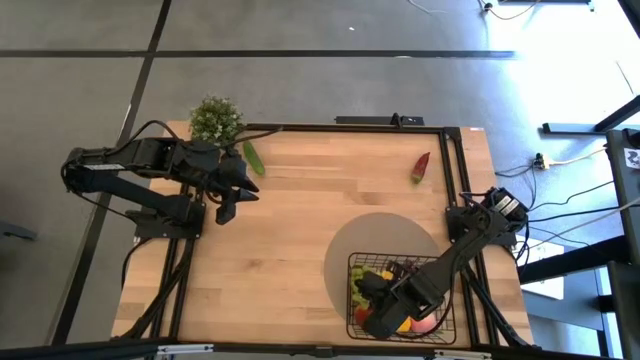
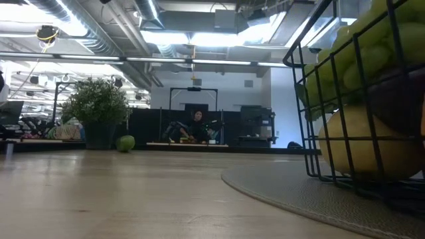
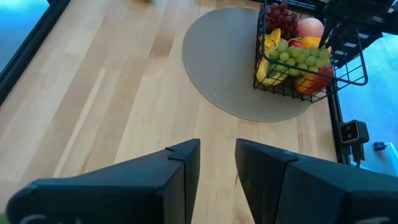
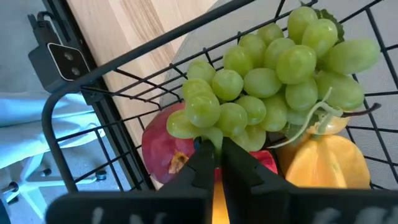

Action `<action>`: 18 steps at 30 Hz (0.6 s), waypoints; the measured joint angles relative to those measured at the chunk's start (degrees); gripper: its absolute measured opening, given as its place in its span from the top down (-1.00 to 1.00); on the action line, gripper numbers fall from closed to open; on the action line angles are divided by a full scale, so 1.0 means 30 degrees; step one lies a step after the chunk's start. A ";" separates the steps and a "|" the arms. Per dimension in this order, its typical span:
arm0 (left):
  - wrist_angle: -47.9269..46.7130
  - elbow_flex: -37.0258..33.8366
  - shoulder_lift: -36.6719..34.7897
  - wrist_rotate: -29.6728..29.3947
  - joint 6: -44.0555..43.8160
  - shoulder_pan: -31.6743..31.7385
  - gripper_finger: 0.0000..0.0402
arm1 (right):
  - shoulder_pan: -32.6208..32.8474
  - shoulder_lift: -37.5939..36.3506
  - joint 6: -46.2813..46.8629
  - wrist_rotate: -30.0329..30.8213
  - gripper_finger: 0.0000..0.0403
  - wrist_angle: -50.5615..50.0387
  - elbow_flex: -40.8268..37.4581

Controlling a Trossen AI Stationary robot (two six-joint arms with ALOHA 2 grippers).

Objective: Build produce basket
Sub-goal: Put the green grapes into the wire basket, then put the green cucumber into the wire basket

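The black wire basket (image 1: pixel 352 262) stands on a grey round mat near the table's front right and holds a heap of produce. My right gripper (image 1: pixel 374 312) reaches down into it, shut at the edge of a bunch of green grapes (image 4: pixel 273 68). The bunch lies on a red apple (image 4: pixel 163 149) and a yellow-orange fruit (image 4: pixel 323 165). A cucumber (image 1: pixel 254 158) and a red chili (image 1: pixel 421 167) lie on the table's far part. My left gripper (image 1: pixel 228 205) hovers open over the table's left side, with nothing between its fingers (image 3: pixel 180 168). My right gripper meets the grape bunch at its edge (image 4: pixel 208 138), where the two fingertips (image 4: pixel 200 163) come together with only a thin slit between them. The fingers come steeply from above. Grapes cover the exact spot of contact. The bunch rests on the fruit below it inside the basket.
A bushy potted plant (image 1: pixel 215 118) stands at the far left corner beside the cucumber. The grey mat (image 1: pixel 375 240) reaches out from under the basket toward the table's middle. Bare wood lies between the two arms. In the low view the basket (image 2: pixel 312 113) fills the right side.
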 joint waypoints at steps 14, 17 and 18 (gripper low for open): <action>-0.0004 0.0000 0.0000 -0.0007 -0.0235 0.0000 0.55 | -0.0262 0.0004 -0.0358 -0.1226 0.39 -0.0108 0.0115; -0.0007 0.0000 -0.0003 -0.0007 -0.0961 0.0000 0.55 | -0.0326 0.0015 -0.1189 -0.1828 0.37 -0.0015 0.0691; -0.0011 0.0000 -0.0004 -0.0026 -0.1139 0.0000 0.55 | -0.0366 0.0015 -0.1194 -0.1812 0.38 0.0004 0.0883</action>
